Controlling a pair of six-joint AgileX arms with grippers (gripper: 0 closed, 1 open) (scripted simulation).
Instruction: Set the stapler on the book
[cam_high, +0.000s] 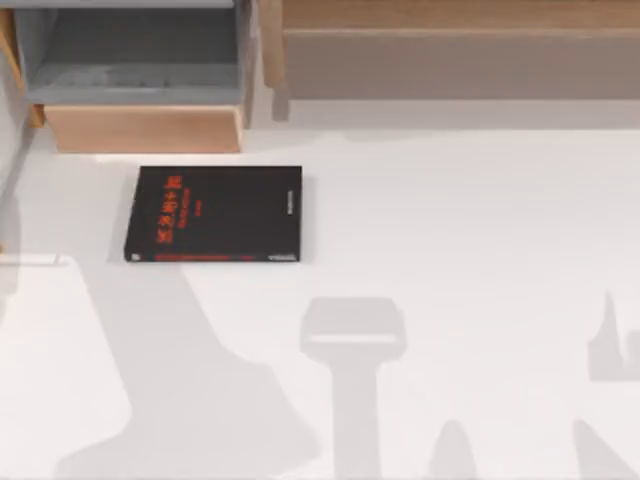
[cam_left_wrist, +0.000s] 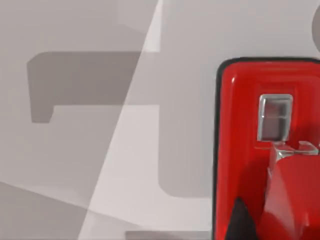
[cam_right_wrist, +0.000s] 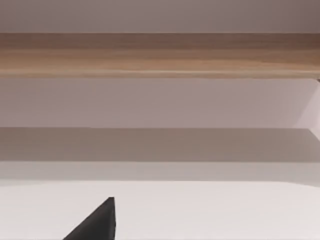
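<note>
Stapler (cam_left_wrist: 260, 150) lies close beneath left wrist camera; pincer state: cannot tell. Book (cam_high: 215, 213) bare, apart. Risk: off-centre grasp, stapler slips during transfer.

Stapler (cam_left_wrist: 265, 150) cut off at the left wrist view's edge (book (cam_high: 215, 213) lettering illegible).

- White table (cam_high: 470, 230), crossed by soft grey shadows.
- Open grey drawer with wooden front (cam_high: 140, 128) at far left.
- Long wooden shelf (cam_high: 450, 45) along far edge.
</note>
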